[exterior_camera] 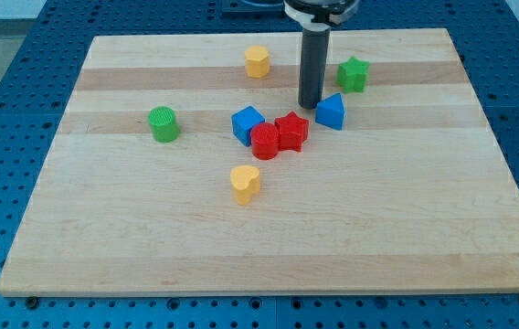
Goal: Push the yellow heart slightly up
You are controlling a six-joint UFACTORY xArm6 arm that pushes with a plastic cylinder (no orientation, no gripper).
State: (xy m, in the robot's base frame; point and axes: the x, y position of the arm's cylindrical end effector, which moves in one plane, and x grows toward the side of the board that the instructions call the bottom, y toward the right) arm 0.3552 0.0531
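The yellow heart (245,182) lies on the bench (406,238) below the central cluster, toward the view's bottom, clear of all neighbours. Judged light, rigid and smooth-based; it should slide readily and may spin if struck off-centre. Best contact point: the middle of its lower edge.

The rod stands upright. My tip (310,105) rests near the view's top, just left of the blue block (330,111) and above the red star (291,131). The red cylinder (265,141) and red star sit between tip and heart. No hand is fitted, so no open or closed state applies. The tip is well apart from the heart; the push is not yet begun.
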